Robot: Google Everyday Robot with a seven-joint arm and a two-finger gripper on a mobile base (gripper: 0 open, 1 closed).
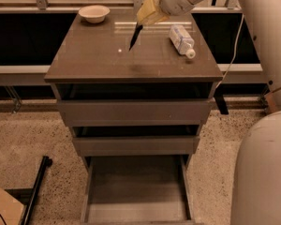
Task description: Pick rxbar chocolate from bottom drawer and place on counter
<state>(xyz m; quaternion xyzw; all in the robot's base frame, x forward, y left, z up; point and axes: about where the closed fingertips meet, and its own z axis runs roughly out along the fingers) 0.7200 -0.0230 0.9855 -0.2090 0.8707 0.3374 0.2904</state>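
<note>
My gripper [145,18] hangs above the counter [98,55], over its rear middle. It is opening around the rxbar chocolate [135,35], a thin dark bar that hangs down and to the left from the yellowish fingers [149,11], its lower tip just above the counter top. The bottom drawer [136,191] is pulled out widest at the foot of the cabinet, and its flat floor shows nothing on it.
A clear plastic bottle [182,40] lies on its side on the counter's right part. A pale bowl [94,13] stands at the back left corner. The two upper drawers [133,111] are partly open. My white arm [267,55] fills the right side.
</note>
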